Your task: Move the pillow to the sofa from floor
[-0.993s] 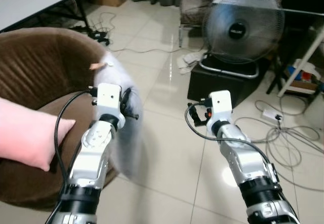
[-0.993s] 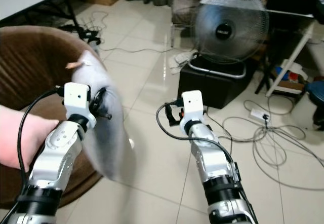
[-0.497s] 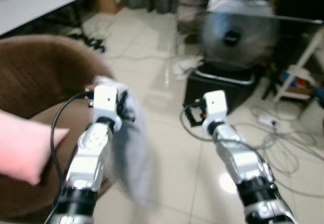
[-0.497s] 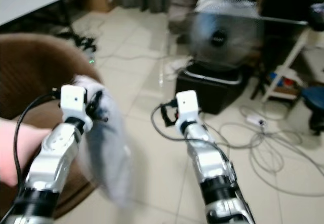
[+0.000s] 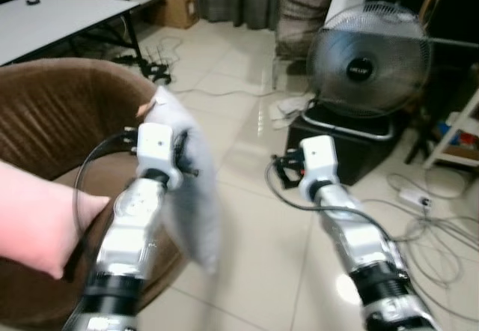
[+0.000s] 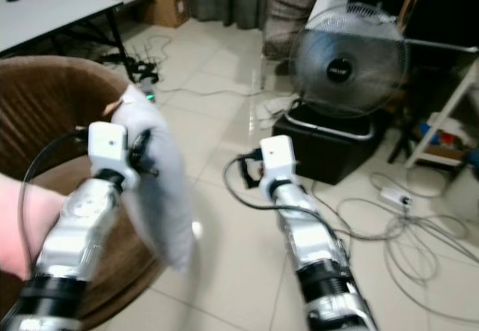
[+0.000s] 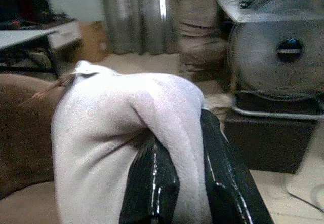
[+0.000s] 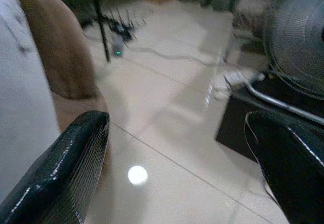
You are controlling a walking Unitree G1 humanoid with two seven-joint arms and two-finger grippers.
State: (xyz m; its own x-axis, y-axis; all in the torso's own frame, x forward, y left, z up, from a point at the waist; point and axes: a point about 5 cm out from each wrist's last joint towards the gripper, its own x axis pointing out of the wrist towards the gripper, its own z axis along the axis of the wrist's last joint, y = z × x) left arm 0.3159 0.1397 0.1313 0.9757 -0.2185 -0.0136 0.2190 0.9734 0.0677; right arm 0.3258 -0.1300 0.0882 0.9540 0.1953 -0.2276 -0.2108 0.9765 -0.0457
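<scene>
A pale grey fluffy pillow (image 5: pixel 196 196) hangs in the air beside the rim of the round brown sofa (image 5: pixel 52 114). My left gripper (image 5: pixel 182 153) is shut on its upper part. In the left wrist view the two black fingers (image 7: pixel 152 183) pinch a fold of the pillow (image 7: pixel 101 138). The lower end of the pillow dangles over the tiled floor, just outside the sofa's edge. My right gripper (image 5: pixel 287 172) is held out over the floor to the right, open and empty, with its fingers (image 8: pixel 61 178) wide apart.
A pink pillow (image 5: pixel 37 219) lies on the sofa seat at the left. A standing fan (image 5: pixel 367 61) on a black box (image 5: pixel 337 144) is ahead on the right, with cables (image 5: pixel 438 222) on the tiles. A white table (image 5: pixel 52 9) stands at the back left.
The whole picture shook and shifted, so the camera moved. The pillow stays in my left gripper and has swung slightly by the sofa rim. The right gripper stays open.
</scene>
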